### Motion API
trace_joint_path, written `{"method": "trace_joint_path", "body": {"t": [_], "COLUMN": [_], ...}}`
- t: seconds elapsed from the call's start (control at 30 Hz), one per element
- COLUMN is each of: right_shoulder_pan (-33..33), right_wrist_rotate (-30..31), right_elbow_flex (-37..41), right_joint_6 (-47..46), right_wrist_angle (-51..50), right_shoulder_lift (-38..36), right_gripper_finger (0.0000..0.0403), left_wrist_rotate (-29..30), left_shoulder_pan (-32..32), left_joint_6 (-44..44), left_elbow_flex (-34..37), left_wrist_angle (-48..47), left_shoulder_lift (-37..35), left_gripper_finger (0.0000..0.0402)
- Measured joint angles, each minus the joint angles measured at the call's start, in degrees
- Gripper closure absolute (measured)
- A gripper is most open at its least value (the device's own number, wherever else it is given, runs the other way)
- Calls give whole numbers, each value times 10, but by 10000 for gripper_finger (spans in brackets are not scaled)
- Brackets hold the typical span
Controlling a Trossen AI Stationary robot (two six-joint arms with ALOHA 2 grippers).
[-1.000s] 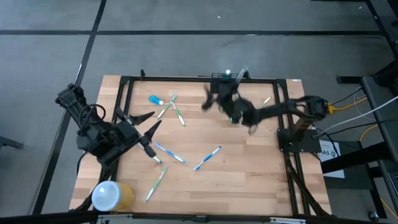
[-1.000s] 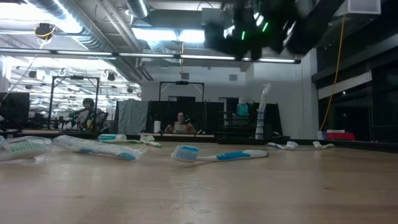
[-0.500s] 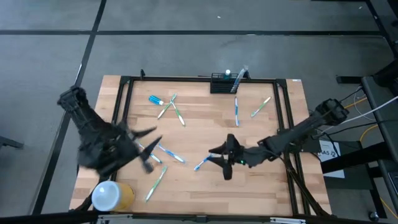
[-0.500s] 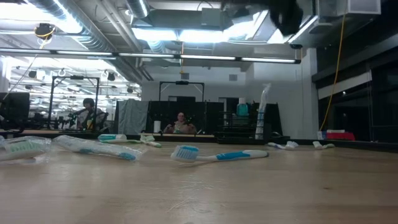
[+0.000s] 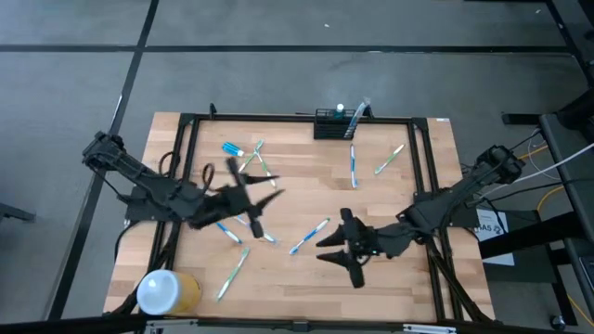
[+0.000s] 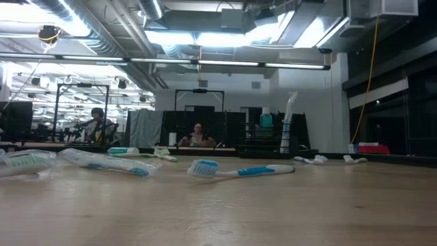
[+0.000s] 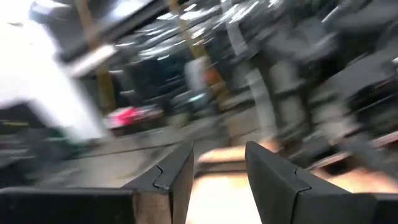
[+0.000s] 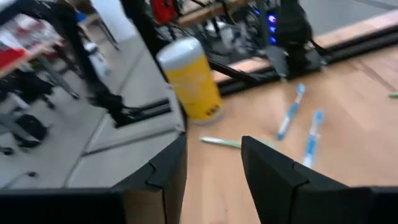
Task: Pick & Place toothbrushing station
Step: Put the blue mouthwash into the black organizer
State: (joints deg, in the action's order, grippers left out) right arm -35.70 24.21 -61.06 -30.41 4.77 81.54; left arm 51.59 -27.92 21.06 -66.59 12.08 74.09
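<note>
Wooden counter (image 5: 390, 278) boards are carrying scattered toothbrushes (image 5: 309, 236), with the toothbrushing station (image 5: 335, 123) sitting at the far edge, well apart from both arms. Left gripper (image 5: 243, 199) is hovering over the brushes left of centre, fingers parted and grasping nothing. Right gripper (image 5: 342, 248) is hanging right of centre, likewise parted and empty. Yellow cylinder (image 5: 167, 291) is standing at the near-left corner.

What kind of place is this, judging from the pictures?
Probably a robotics lab or workshop in a large industrial hall. The low view shows exposed ceiling ducts, metal frame rigs and seated people behind the wooden table.
</note>
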Motion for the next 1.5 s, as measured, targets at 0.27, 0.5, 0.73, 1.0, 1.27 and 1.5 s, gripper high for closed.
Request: {"method": "trace_joint_path", "body": {"t": [0.27,0.5,0.73,1.0,1.27,1.5], "right_shoulder_pan": [-53,-120,-183,-205,-240,-279], "right_wrist_rotate": [67,63,136,184,279,367], "right_elbow_flex": [0,0,0,0,0,0], "right_joint_6": [8,-110,-215,-271,-305,-339], "right_wrist_angle": [-8,-126,-170,-170,-171,-170], "right_shoulder_lift": [-44,-48,-47,-47,-47,-47], "right_gripper_finger": [250,250,250,250,250,249], "left_wrist_rotate": [-145,-253,-359,-279,-340,-370], "left_shoulder_pan": [186,369,499,473,493,564], "left_joint_6": [-328,-332,-214,160,302,304], "left_elbow_flex": [1,2,1,-14,-16,-16], "left_wrist_angle": [-404,-697,-748,-834,-686,-725], "left_shoulder_lift": [60,63,68,139,159,232], "left_gripper_finger": [263,260,218,194,193,193]}}
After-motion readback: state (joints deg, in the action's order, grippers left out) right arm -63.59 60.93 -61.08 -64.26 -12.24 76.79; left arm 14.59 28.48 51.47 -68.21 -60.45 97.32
